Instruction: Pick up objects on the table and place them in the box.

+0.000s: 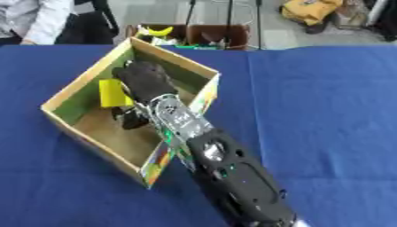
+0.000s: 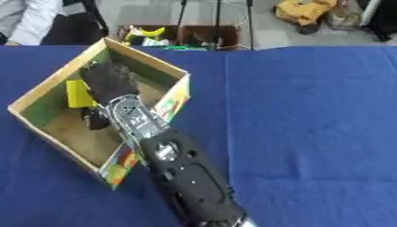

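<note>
I note one arm in both views, entering from the lower edge right of centre and reaching up and to the left across the blue table cloth [image 1: 325,115]. By its angle I take it for the right arm, though its origin lies out of frame, so I record that with reserve. The right hand [image 1: 143,79] is inside the cardboard box [image 1: 74,91], over the box's far half, seen from the back. From here I cannot tell whether the fingers are apart, together or clamped on anything: they are turned down and away from the camera.

The box sits on the left half of the table, turned so that one corner points toward me. Its walls stand upright; the near right wall carries coloured printing [image 1: 159,162] on its outer face. The silver wrist section crosses above that wall.

Inside the box I observe a yellow object [image 1: 114,93], flat-sided, just to the left of the hand and touching or overlapping it in view. Whether the hand holds it I cannot confirm. The dark shape below the hand is the hand's own fingers, reaching down.

The left hand appears in neither view. Beyond the table's far edge stands a second, brown open bin [image 1: 213,35] holding mixed items.
</note>
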### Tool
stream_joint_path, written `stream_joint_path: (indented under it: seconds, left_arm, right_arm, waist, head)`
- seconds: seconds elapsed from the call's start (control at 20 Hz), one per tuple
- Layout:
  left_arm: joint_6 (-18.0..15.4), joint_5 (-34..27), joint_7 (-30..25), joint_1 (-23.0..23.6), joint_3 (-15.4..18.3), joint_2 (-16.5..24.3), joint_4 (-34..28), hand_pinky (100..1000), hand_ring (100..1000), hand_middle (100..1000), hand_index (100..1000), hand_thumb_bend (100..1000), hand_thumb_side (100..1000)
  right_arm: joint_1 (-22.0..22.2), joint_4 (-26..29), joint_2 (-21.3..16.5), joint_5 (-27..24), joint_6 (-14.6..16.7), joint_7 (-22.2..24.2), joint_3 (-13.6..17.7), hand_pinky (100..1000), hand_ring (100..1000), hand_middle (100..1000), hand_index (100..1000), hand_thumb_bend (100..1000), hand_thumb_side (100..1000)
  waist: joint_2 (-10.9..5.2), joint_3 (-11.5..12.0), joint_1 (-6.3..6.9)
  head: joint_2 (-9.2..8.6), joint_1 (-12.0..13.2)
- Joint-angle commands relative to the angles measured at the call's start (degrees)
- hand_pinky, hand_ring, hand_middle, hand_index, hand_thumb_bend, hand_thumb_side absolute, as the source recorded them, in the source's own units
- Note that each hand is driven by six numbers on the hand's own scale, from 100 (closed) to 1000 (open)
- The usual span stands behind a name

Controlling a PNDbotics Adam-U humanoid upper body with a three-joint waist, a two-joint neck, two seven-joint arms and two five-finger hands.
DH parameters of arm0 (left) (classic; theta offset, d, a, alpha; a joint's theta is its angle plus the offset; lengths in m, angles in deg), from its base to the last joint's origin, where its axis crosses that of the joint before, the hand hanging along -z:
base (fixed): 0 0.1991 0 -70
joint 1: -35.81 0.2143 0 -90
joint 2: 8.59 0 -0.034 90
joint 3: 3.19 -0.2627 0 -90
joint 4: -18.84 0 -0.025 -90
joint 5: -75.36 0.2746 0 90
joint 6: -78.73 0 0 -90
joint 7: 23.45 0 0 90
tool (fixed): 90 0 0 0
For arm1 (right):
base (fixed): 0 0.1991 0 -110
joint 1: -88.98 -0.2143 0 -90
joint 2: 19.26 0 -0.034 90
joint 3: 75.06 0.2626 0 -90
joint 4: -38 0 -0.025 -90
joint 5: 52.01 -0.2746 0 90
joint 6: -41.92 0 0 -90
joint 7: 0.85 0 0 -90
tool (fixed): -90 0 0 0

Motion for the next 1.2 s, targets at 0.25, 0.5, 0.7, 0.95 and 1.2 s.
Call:
stream_joint_path:
  seconds: [0.25, 0.5, 0.7, 0.95, 1.2]
  left_arm:
    - [0.1, -0.1, -0.3, -0.3, 0.1, 0.2, -1.1, 447, 680, 666, 902, 100, 975]
    - [0.3, -0.2, -0.2, -0.4, 0.2, 0.2, -1.1, 448, 679, 666, 901, 100, 974]
    - [0.4, -0.2, -0.2, -0.3, 0.2, 0.2, -1.1, 448, 679, 665, 901, 100, 974]
    - [0.6, -0.1, 0.0, -0.1, 0.5, 0.3, -1.1, 449, 679, 664, 901, 100, 973]
    - [0.7, 0.0, 0.6, -0.2, 1.0, 0.4, -1.1, 450, 679, 664, 901, 100, 973]
  right_arm:
    - [0.5, -0.8, 0.1, -0.7, 1.4, -0.4, 0.0, 723, 781, 723, 829, 342, 735]
    - [0.3, -0.3, -0.6, -0.2, 0.0, -1.3, 0.1, 791, 861, 806, 869, 540, 984]
    - [-0.2, 1.5, -1.1, -1.5, -1.1, -0.3, 0.4, 809, 886, 820, 879, 585, 1000]
    - [-1.4, 11.3, -5.2, -9.7, -2.6, -0.1, -0.2, 805, 878, 803, 867, 580, 971]
    - [0.5, 28.5, -14.7, -22.4, -4.8, -0.5, -1.8, 787, 840, 780, 842, 496, 942]
  waist:
    - [-0.93, 0.0, 0.43]
    - [-1.09, -0.2, 0.47]
    - [-1.29, -0.5, 0.53]
    - [-1.74, -1.3, 0.55]
    - [-2.02, -3.1, 0.75]
  head:
    - [-0.58, -0.1]
    - [-0.29, -0.2]
    - [-0.07, -0.1]
    - [0.58, 0.5]
    - [1.69, 2.5]
